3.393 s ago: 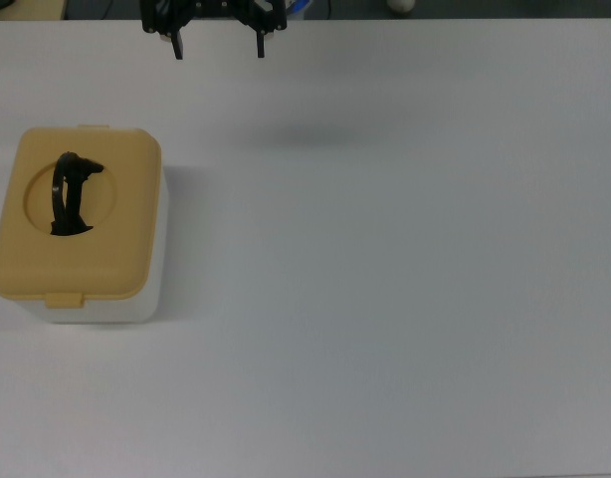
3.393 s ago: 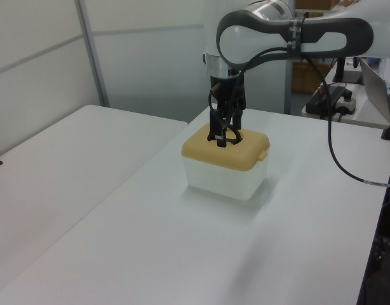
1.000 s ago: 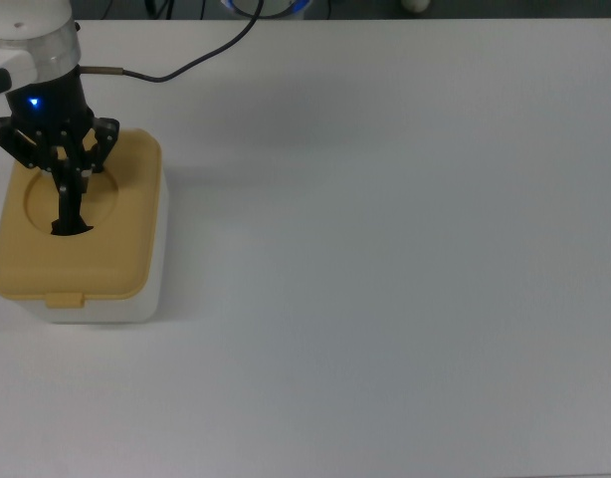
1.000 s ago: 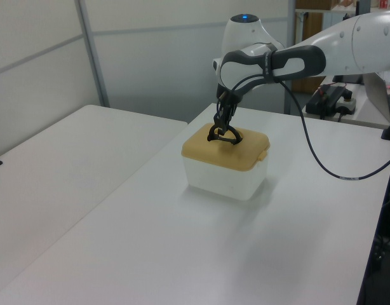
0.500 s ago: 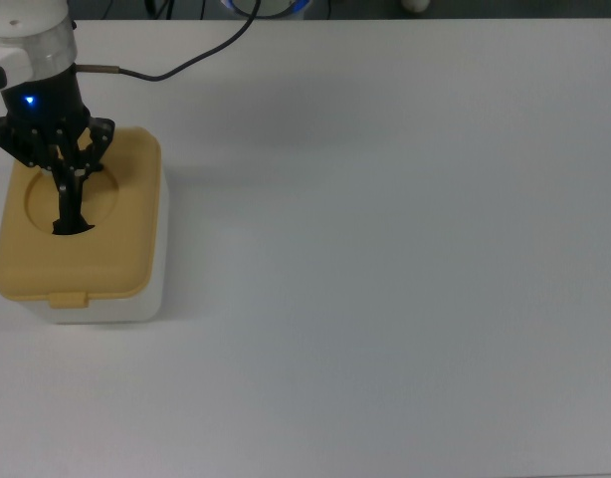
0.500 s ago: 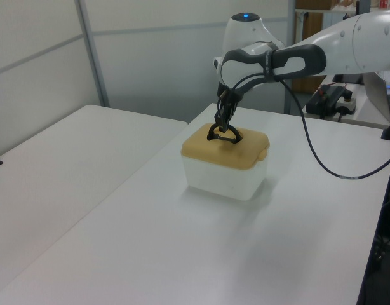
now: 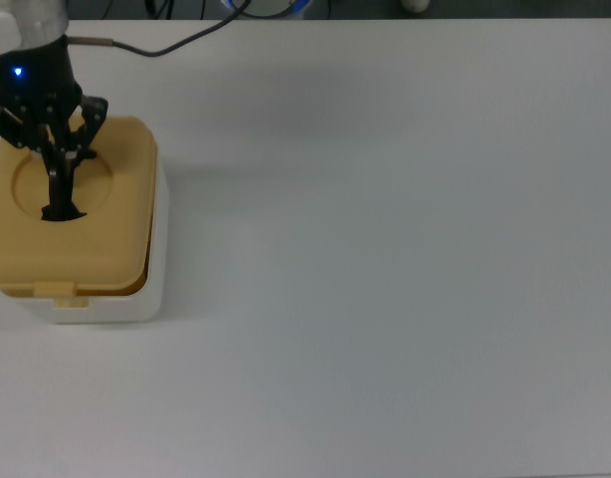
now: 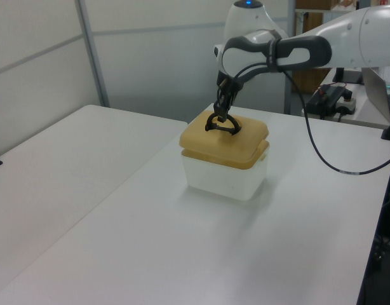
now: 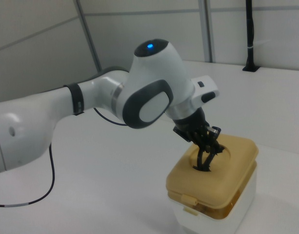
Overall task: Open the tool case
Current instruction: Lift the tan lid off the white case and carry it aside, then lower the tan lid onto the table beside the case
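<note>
The tan lid (image 8: pixel 224 143) has just lifted off the white box of the tool case (image 8: pixel 223 175), a gap now showing where half a second ago it sat flush (opening is underway). The gripper (image 8: pixel 221 117), pinched on the black handle (image 8: pixel 222 124), reaches down from the arm (image 9: pixel 105 105); the case sits at the top view's left table (image 7: pixel 405 249) edge

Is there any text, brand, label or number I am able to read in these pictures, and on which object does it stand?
None: no readable word, number or sign appears in any view.
The tool case, its lid and its handle bear no print.
The gripper and its arm show only a blue light, no lettering.
</note>
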Robot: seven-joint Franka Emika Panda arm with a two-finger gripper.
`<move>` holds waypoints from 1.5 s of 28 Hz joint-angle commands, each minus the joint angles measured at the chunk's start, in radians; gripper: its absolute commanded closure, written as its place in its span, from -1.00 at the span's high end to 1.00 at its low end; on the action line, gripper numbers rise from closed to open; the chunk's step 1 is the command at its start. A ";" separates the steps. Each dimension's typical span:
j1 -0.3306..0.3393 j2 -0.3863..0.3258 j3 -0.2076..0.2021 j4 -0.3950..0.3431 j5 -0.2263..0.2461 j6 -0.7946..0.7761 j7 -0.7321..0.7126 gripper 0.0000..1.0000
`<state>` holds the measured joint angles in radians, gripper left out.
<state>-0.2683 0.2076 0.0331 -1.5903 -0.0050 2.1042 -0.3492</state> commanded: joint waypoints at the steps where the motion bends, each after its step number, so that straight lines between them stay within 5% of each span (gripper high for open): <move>1: 0.030 -0.097 0.024 -0.011 0.020 -0.131 0.053 -1.00; 15: 0.276 -0.162 0.025 -0.066 0.003 -0.234 0.265 -1.00; 23: 0.422 -0.166 0.025 -0.178 -0.018 -0.152 0.371 -1.00; 26: 0.471 -0.165 0.025 -0.262 -0.062 -0.029 0.453 -1.00; 32: 0.501 -0.130 0.027 -0.353 -0.116 0.131 0.538 -1.00; 42: 0.502 -0.019 0.027 -0.356 -0.116 0.272 0.599 -1.00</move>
<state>0.2266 0.1593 0.0676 -1.9374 -0.1054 2.3118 0.2017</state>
